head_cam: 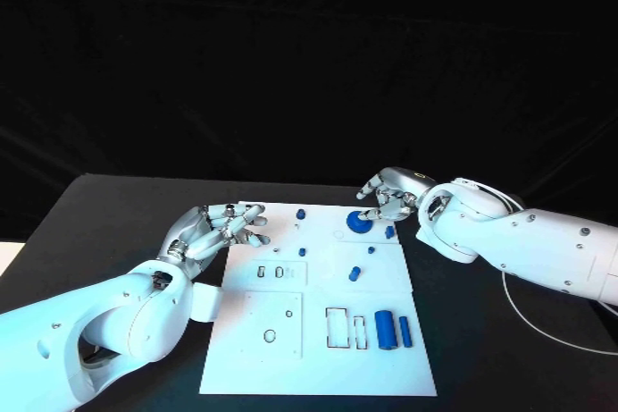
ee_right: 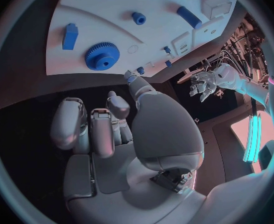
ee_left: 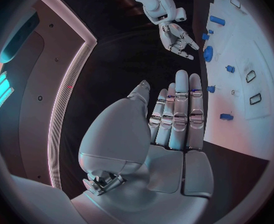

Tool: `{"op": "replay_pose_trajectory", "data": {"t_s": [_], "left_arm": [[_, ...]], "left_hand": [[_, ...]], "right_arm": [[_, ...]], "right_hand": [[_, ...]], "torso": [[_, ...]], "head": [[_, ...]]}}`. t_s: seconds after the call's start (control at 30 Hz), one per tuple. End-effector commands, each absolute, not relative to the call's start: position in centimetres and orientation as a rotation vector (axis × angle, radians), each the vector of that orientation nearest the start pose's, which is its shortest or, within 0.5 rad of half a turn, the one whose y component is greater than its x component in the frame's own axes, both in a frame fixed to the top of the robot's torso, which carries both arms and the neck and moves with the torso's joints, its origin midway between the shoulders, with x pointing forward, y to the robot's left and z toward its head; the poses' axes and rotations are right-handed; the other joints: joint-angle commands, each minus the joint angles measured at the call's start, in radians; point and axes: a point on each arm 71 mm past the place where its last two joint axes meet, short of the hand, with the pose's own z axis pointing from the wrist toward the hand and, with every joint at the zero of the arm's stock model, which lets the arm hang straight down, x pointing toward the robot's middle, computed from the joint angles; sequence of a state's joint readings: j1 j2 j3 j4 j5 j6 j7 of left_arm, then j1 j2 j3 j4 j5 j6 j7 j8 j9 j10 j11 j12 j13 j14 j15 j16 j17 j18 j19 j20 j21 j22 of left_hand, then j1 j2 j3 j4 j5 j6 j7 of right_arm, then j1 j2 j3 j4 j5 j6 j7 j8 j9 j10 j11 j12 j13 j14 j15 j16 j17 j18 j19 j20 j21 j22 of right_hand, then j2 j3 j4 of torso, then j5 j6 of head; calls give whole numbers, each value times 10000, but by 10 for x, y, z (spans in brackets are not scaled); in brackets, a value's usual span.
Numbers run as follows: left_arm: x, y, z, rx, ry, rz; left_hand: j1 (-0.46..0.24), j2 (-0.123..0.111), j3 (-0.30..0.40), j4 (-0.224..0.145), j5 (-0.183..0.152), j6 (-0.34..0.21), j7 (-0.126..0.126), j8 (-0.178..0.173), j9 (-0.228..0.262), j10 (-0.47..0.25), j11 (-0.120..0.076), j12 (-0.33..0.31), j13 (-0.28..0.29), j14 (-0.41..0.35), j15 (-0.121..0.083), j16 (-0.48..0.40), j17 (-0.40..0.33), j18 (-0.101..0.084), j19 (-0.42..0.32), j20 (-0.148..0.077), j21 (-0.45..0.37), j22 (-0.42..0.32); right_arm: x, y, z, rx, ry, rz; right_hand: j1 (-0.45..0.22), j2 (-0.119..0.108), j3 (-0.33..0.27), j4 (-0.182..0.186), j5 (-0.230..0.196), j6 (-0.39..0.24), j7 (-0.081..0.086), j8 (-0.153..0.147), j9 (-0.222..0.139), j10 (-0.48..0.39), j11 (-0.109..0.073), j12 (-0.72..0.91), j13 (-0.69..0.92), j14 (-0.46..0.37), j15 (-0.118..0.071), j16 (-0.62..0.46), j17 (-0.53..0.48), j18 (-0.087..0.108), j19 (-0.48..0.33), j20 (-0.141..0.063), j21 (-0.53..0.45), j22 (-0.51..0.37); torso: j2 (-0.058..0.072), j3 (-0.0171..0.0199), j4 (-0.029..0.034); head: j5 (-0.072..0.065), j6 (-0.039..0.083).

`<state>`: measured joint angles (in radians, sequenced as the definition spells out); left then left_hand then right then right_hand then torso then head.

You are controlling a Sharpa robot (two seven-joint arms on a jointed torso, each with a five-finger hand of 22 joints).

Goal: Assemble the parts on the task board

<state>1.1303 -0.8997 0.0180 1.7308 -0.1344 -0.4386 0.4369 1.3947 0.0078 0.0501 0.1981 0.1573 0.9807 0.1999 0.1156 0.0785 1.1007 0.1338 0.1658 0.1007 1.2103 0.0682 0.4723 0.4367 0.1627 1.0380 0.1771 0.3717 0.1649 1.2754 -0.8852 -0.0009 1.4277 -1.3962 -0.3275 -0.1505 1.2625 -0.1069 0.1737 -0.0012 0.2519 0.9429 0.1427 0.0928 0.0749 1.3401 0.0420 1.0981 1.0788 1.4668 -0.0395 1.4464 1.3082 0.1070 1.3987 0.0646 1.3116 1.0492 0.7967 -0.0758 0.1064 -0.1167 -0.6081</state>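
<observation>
The white task board (head_cam: 322, 349) lies in the middle of the black table. A blue gear (head_cam: 361, 221) sits near its far edge. My right hand (head_cam: 387, 197) hovers just above and behind the gear with its fingers loosely bent, holding nothing. The right wrist view shows that hand (ee_right: 106, 129) empty, with the gear (ee_right: 102, 56) and a blue block (ee_right: 69, 36) beyond the fingertips. My left hand (head_cam: 226, 229) hangs over the board's far left corner, fingers spread and empty. In the left wrist view its fingers (ee_left: 177, 114) are straight, beside the board (ee_left: 261, 59).
Small blue pegs (head_cam: 303, 250) and a short blue piece (head_cam: 354, 273) stand mid-board. Two blue cylinders (head_cam: 384, 327) lie near the right edge beside outlined slots (head_cam: 338, 327). The white block (head_cam: 206, 300) left of the board is part of my left arm's wrist. A thin white cable (head_cam: 541, 327) trails on the right.
</observation>
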Motion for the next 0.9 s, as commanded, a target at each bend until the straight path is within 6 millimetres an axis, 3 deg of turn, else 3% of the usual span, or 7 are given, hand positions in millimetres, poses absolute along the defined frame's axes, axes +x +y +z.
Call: {"op": "replay_pose_trajectory", "data": {"t_s": [0.03, 0.23, 0.4, 0.9], "left_arm": [[445, 179, -164, -9721, 13906, -16233], [446, 180, -165, -9732, 13888, -16191], [446, 180, -165, -9730, 13889, -16199], [447, 182, -166, -9783, 13975, -16134]], "left_hand": [[32, 26, 2, -55, -39, -22, 42, -51, -8, -78, 20, -44, -16, -55, -13, 32, 9, 184, -88, 2, 37, 9], [32, 26, 2, -55, -39, -22, 42, -51, -8, -78, 20, -44, -16, -55, -13, 32, 9, 184, -88, 2, 37, 9], [32, 26, 2, -55, -39, -22, 42, -51, -8, -78, 20, -44, -16, -55, -13, 32, 9, 184, -88, 2, 37, 9], [45, 19, 0, -69, -44, -17, 42, -52, -6, -76, 20, -45, -15, -71, -13, 48, 27, 185, -94, 3, 40, 11]], "right_arm": [[522, -259, -146, 119, 16582, 4575], [523, -256, -154, 58, 16798, 4400], [525, -254, -159, 217, 16909, 4243], [528, -253, -165, 421, 16803, 3849]], "right_hand": [[58, 7, -78, 40, 47, -69, -12, 61, 11, 24, 71, 182, 218, 685, 86, 80, 472, -130, 61, 35, 66, 82], [72, 23, -132, 85, 43, -74, -10, 90, 15, 42, 75, 315, 384, 698, 93, 144, 577, -141, 76, 45, 114, 157], [173, 100, -106, 82, 44, -86, -5, 111, 17, 18, 78, 354, 458, 700, 97, 170, 613, -151, 88, 51, 156, 224], [333, 294, -2, 84, 6, -43, 6, 184, 29, -3, 85, 429, 598, 699, 104, 202, 657, -162, 93, 61, 209, 304]], "torso": [[9, -5, 13], [3, -4, -6], [1, -27, 21], [-11, -26, 21]], "head": [[-21, -14], [-21, -54], [-8, -59], [-2, -99]]}}
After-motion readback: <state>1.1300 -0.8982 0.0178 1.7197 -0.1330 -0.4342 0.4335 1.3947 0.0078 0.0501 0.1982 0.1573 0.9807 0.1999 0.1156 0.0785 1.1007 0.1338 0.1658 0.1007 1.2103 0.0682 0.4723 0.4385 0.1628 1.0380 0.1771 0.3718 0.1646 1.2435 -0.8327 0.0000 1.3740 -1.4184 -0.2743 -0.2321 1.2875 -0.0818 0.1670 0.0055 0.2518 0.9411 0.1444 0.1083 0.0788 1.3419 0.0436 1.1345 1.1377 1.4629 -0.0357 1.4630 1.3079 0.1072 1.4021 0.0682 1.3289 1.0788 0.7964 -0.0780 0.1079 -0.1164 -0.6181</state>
